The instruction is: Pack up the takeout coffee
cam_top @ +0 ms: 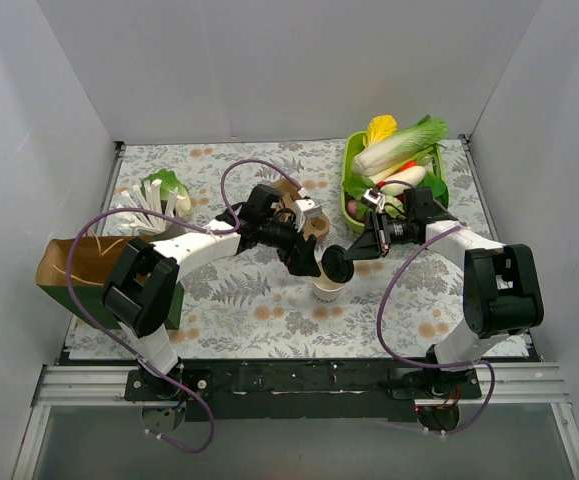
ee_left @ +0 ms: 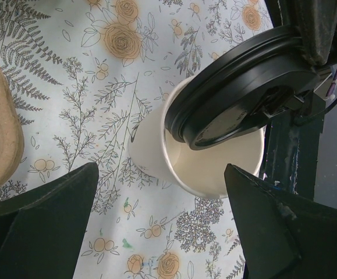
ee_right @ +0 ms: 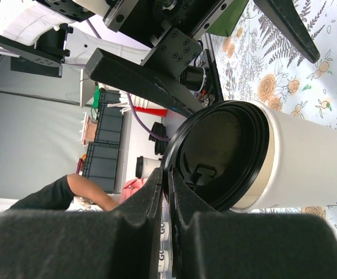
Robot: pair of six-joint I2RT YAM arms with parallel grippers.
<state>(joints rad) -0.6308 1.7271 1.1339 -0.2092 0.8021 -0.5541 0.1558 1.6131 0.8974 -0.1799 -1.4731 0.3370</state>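
The white paper cup [cam_top: 328,292] of the takeout coffee is standing upright on the table, near the middle and a little toward the near edge, and its open mouth is showing a tan inside. The black lid [cam_top: 335,264] is not sitting flat on it. It is leaning tilted over the rim, covering only the part of the opening on the right arm's side. The right gripper [cam_top: 349,254] is pinching the edge of this lid. In the right wrist view its two fingers [ee_right: 127,232] are standing almost together, with only a thin slit between them, and the lid's rim is going into that slit. The left gripper [cam_top: 304,262] is hanging over the cup from the left with its jaws spread wide, one finger [ee_left: 46,226] on each side of the cup, and it is gripping nothing. Just beyond the cup, toward the far edge, a brown cardboard carrier [cam_top: 307,215] is lying. A green tray [cam_top: 347,175] of vegetables is resting at the far right corner, a brown paper bag [cam_top: 74,265] is lying at the left edge, and white-stalked vegetables [cam_top: 139,215] are lying behind it, toward the far left corner.
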